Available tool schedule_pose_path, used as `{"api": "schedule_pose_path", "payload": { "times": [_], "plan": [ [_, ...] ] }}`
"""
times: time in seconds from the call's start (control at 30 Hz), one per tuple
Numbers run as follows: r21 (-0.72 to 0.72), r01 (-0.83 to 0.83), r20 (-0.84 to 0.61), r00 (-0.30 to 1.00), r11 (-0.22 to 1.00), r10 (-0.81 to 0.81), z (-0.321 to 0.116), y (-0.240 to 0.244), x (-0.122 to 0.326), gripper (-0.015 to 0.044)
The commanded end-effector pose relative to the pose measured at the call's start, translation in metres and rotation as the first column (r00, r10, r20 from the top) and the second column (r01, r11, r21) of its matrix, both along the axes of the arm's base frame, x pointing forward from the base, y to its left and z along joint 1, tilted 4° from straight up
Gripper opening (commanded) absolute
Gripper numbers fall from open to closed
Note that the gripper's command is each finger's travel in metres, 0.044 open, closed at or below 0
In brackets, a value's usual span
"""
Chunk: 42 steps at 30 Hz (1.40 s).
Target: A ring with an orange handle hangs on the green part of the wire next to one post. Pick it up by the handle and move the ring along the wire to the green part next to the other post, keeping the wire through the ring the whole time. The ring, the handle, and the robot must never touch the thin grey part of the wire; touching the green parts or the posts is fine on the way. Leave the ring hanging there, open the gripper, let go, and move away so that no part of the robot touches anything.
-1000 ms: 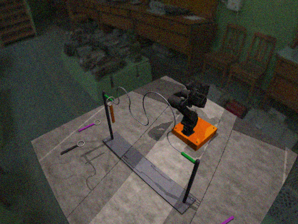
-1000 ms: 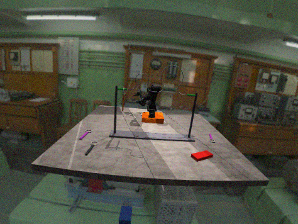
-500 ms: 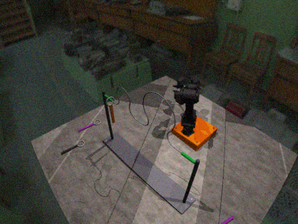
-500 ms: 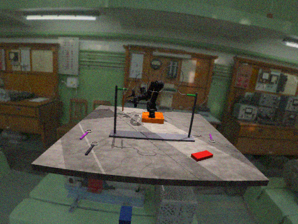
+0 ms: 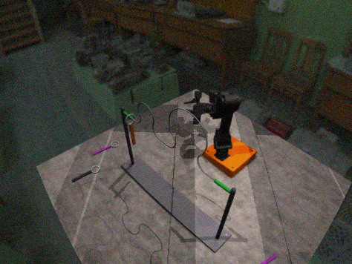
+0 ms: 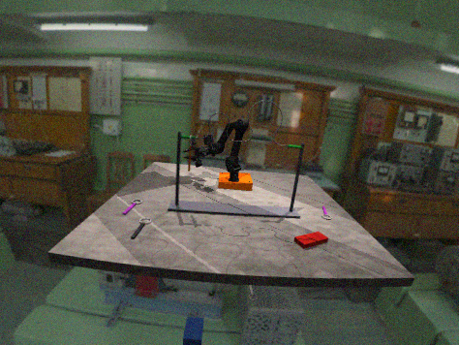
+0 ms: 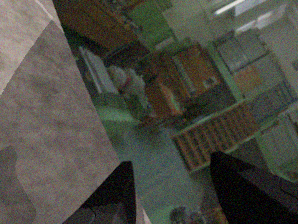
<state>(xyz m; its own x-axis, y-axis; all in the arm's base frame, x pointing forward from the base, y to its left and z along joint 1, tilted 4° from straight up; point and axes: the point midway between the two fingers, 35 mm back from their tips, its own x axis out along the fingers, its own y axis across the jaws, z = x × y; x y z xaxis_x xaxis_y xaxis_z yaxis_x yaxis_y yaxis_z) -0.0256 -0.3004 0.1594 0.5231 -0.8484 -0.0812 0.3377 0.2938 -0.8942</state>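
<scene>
The ring [image 5: 130, 119] hangs around the green part [image 5: 126, 114] [image 6: 188, 137] beside the far-left post [image 5: 128, 144] [image 6: 177, 174]. Its orange handle [image 5: 132, 135] [image 6: 189, 166] points down. The grey wire [image 5: 180, 108] loops across to the other green part [image 5: 222, 185] [image 6: 294, 145] at the second post [image 5: 225, 213] [image 6: 297, 179]. My gripper [image 5: 191, 110] [image 6: 191, 157] [image 7: 172, 166] is partly open and empty. In the top view it is well to the right of the handle, behind the wire's loops. The ring and handle are not in the wrist view.
The posts stand on a grey base plate [image 5: 167, 193] [image 6: 232, 209]. Two loose rings, with a magenta handle [image 5: 102, 150] [image 6: 130, 208] and a black handle [image 5: 82, 176] [image 6: 137, 231], lie to the left of the left post. A red block [image 6: 311, 239] lies at the table's front right.
</scene>
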Motion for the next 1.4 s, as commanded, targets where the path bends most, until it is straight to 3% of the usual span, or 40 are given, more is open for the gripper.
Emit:
{"api": "schedule_pose_path", "payload": {
  "times": [0.0,0.43,0.73,1.0,1.2,1.37],
  "plan": [
    [0.053,-0.135,0.115,0.985,0.989,0.128,0.001,-0.008,0.034,0.0160],
    [0.232,-0.565,0.461,0.781,0.792,0.422,-0.004,-0.005,0.153,0.0160],
    [0.335,-0.787,0.642,0.593,0.518,0.487,-0.013,0.031,0.232,0.0160],
    [0.404,-0.882,0.754,0.471,0.243,0.458,-0.023,0.074,0.285,0.0160],
    [0.405,-0.883,0.756,0.469,0.236,0.457,-0.023,0.075,0.287,0.0160],
    [0.402,-0.884,0.757,0.467,0.236,0.457,0.004,0.078,0.314,0.0160]
  ]
}}
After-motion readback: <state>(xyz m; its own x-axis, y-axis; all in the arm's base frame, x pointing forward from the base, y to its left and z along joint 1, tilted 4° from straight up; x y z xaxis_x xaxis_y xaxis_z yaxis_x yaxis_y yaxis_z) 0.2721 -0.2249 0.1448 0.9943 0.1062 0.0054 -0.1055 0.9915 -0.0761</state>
